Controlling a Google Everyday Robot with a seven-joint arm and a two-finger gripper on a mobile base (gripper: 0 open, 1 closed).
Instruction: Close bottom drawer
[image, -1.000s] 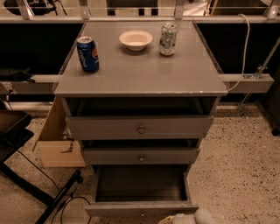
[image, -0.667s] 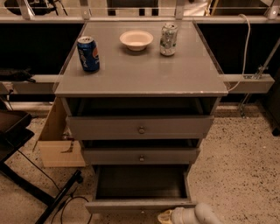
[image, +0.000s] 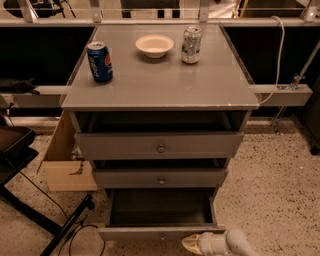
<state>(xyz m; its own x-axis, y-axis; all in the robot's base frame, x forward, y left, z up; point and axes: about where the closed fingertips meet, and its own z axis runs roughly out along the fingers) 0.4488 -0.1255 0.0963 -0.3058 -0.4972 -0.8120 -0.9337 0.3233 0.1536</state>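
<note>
The bottom drawer (image: 160, 233) of the grey cabinet is pulled far out, its dark box open to view and its narrow grey front near the bottom edge of the camera view. Its knob sits at the very bottom edge, barely visible. My gripper (image: 192, 244) comes in from the lower right, its pale tip just in front of the drawer front, right of its middle. The two upper drawers (image: 160, 146) are slightly open, each with a round metal knob.
On the cabinet top (image: 160, 85) stand a blue Pepsi can (image: 100, 61), a white bowl (image: 154, 45) and a green-white can (image: 191, 44). A cardboard box (image: 67, 165) sits left of the cabinet. A dark chair base and cables (image: 40, 210) lie lower left.
My gripper has moved forward against the bottom drawer's front, further into view. The drawer has moved in a little; the things on top have not moved.
</note>
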